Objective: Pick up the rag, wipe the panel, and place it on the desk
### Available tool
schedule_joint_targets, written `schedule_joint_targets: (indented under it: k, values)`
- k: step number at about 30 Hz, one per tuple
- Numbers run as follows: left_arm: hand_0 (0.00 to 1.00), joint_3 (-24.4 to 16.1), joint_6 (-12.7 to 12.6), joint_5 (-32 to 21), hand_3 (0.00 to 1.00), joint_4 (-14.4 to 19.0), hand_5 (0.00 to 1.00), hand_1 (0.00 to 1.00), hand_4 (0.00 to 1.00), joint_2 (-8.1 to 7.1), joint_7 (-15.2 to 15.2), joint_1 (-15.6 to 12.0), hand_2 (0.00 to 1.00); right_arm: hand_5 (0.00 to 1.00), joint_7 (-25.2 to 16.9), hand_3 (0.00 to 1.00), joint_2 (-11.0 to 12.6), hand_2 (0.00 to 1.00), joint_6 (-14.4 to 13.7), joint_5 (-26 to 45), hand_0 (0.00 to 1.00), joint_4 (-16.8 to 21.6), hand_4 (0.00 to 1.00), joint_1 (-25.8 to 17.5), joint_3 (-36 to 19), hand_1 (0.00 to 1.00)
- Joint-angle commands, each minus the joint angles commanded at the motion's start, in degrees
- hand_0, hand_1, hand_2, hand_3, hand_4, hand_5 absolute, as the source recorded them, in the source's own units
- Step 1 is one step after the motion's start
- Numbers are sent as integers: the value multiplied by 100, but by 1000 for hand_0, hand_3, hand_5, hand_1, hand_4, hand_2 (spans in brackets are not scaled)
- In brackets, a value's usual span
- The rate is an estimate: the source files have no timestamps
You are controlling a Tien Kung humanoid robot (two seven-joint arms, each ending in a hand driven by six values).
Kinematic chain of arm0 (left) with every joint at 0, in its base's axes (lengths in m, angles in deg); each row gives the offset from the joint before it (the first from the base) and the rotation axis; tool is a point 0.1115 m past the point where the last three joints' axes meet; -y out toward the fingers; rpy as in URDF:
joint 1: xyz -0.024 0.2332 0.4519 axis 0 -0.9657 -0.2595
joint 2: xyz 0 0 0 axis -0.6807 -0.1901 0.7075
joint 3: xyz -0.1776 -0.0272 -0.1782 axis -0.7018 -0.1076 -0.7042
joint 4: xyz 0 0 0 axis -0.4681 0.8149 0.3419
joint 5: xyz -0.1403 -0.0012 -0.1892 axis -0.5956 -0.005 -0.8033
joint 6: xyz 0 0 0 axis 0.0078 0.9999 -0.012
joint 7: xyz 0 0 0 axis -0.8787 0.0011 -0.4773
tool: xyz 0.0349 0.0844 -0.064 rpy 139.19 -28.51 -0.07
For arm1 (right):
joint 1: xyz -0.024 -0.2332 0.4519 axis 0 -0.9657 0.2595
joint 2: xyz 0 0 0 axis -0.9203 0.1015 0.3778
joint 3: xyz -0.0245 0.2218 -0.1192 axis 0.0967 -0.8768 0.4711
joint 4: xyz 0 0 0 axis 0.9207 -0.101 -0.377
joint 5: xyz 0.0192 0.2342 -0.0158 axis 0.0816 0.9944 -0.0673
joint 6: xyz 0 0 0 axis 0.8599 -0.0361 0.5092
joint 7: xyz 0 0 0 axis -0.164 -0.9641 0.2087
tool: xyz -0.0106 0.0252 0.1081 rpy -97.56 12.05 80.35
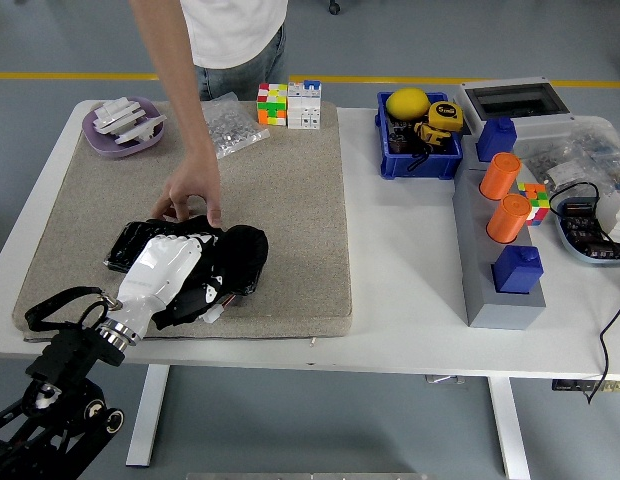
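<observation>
The robot's left hand [168, 272] presses the black rag [233, 258] it grips onto the panel [124, 247], which a person's hand [191, 192] steadies.

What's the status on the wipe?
Left hand pressing black rag onto panel. Right hand not in view. Person's hand holds panel's far edge.

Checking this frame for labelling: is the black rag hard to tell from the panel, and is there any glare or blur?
Head view: sharp, evenly lit, no glare; black rag merges with the dark panel under the left hand, edges unclear; shadows soft.
</observation>
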Motion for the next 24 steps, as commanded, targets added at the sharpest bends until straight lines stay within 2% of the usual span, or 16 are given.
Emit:
schedule_joint_targets:
  k: [5, 13, 24]
  values:
    - [256, -381, -16, 0, 520, -368, 2, 314, 408, -40, 85, -9, 548, 510, 5, 612, 9, 678, -2, -19, 755, 0, 998, -4, -9, 623]
    - [254, -858, -92, 0, 523, -724, 2, 315, 418, -98, 196, -12, 548, 509, 4, 612, 8, 678, -10, -39, 754, 0, 998, 10, -19, 622]
    - [254, -1280, -154, 0, 523, -1002, 2, 315, 421, -113, 230, 38, 548, 508, 2, 611, 4, 678, -10, -72, 755, 0, 998, 33, -48, 622]
